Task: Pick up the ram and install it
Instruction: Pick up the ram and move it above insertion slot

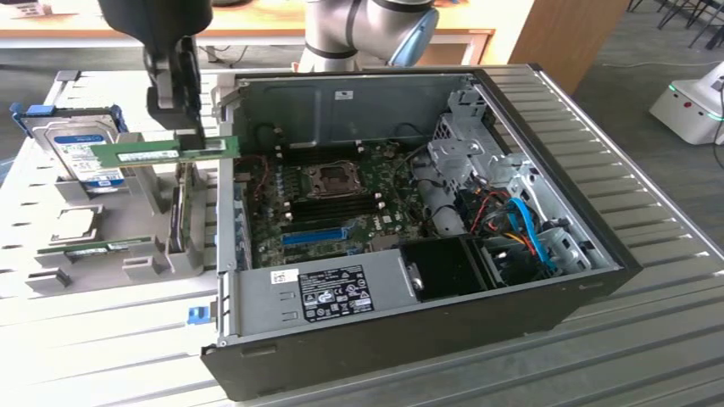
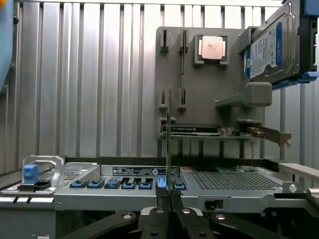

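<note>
Clamped on the ram (image 1: 147,153), which hangs above the gray parts rack (image 1: 147,267) beside the open computer case (image 1: 509,322), the gripper (image 1: 195,138) should carry it level, unhurried, and high enough to clear the case wall.

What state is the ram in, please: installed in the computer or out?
Out: the fingers hold the ram aloft, clear of the motherboard.

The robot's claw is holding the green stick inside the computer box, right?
Not quite. The claw is holding the green stick, but outside the computer box, up above the grey rack beside it. The exterior view shows this.
</note>
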